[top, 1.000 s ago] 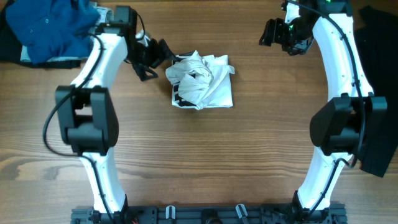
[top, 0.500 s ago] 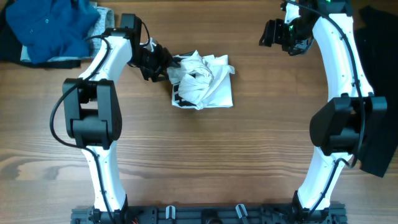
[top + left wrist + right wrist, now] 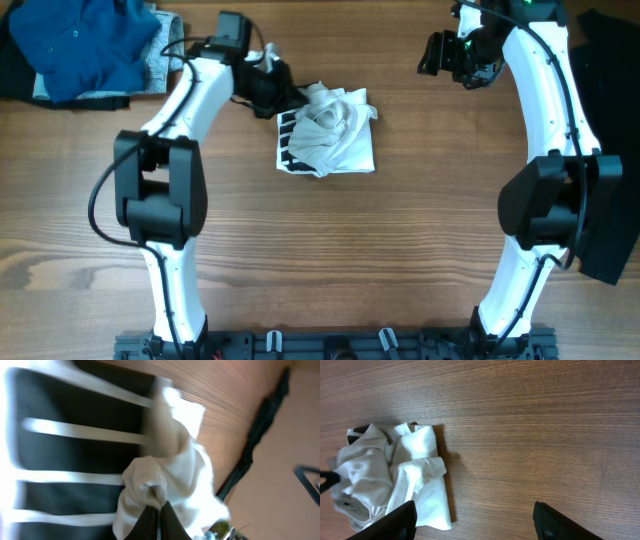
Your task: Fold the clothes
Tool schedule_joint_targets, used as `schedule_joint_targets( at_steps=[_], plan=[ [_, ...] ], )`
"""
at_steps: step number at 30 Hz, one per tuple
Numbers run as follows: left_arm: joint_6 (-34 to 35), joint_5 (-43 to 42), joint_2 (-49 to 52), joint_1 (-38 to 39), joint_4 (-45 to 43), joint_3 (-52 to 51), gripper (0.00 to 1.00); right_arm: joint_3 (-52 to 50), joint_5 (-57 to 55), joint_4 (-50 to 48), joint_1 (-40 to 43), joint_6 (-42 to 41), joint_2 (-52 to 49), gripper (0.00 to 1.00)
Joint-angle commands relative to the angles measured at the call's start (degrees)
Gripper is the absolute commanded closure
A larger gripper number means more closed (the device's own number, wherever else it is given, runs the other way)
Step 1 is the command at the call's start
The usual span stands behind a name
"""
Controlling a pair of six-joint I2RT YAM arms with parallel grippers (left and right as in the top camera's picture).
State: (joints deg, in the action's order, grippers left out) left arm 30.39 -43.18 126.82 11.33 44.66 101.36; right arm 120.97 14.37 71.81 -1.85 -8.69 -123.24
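Note:
The crumpled white T-shirt (image 3: pixel 335 135) lies at the table's back centre, with black striped lettering (image 3: pixel 287 135) showing on its left edge. My left gripper (image 3: pixel 278 88) is at the shirt's back-left corner. In the left wrist view its black fingertips (image 3: pixel 152 519) are pressed together on a pinched fold of white cloth (image 3: pixel 150 477), with the lettering (image 3: pixel 75 415) blurred behind. My right gripper (image 3: pixel 440 52) hovers open at the back right, well clear of the shirt. Its wrist view shows the T-shirt (image 3: pixel 395 480) at lower left and bare wood between its fingers (image 3: pixel 390 522).
A blue garment (image 3: pixel 85 40) lies on a grey one (image 3: pixel 167 50) at the back-left corner, with black cloth (image 3: pixel 12 75) under them. More black fabric (image 3: pixel 610 230) hangs along the right edge. Bare wooden table (image 3: pixel 330 260) spreads in front of the shirt.
My left gripper moved right onto the shirt's back-left corner and closed on a fold of it, pulling the cloth slightly. The right arm stayed put.

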Motion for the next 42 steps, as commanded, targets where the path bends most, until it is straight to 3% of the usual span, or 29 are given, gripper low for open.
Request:
schedule_joint_targets(
  at_steps=[1, 8, 10, 13, 14, 15, 21, 25, 31, 36, 42],
  plan=[
    [1.03, -1.03, -3.13, 3.85, -0.81, 1.11, 0.96, 0.52, 0.44, 0.09, -0.07, 1.03, 0.66, 0.26],
    [1.18, 1.31, -2.99, 10.36, -5.18, 1.11, 0.90, 0.52, 0.44, 0.24, -0.07, 1.03, 0.68, 0.26],
    [1.84, 3.56, -2.99, 11.74, -5.79, 1.11, 0.65, 0.52, 0.42, 0.28, -0.07, 1.01, 0.68, 0.26],
    [1.84, 6.25, -2.97, 13.75, -7.37, 1.11, 0.46, 0.52, 0.44, 0.31, -0.07, 1.01, 0.66, 0.26],
    [1.81, 6.23, -2.97, 14.21, -7.93, 1.11, 0.22, 0.52, 0.42, 0.28, -0.07, 1.03, 0.68, 0.26],
    [1.77, 6.25, -2.97, 14.58, -8.39, 1.11, 0.19, 0.52, 0.42, 0.28, -0.07, 1.03, 0.68, 0.26],
    [-3.06, 6.21, -5.95, 11.65, -7.32, 1.53, 0.15, 0.52, 0.26, 0.66, -0.07, 1.09, 0.68, 0.25],
    [-8.37, 6.23, -12.66, 7.80, -3.26, 1.57, 0.01, 0.52, 0.17, 0.63, -0.07, 1.09, 0.68, 0.25],
    [-9.20, 12.66, -20.35, 0.68, 8.41, 1.57, 0.00, 0.52, 0.17, 0.59, -0.07, 1.09, 0.68, 0.25],
    [-14.62, 15.19, -17.79, -3.63, 20.79, -0.33, 0.00, 0.52, 0.20, 0.31, -0.07, 1.07, 0.68, 0.25],
    [-15.43, 9.73, -11.19, -1.01, 15.76, -7.65, 0.00, 0.52, 0.22, 0.04, -0.07, 1.05, 0.68, 0.25]
  ],
)
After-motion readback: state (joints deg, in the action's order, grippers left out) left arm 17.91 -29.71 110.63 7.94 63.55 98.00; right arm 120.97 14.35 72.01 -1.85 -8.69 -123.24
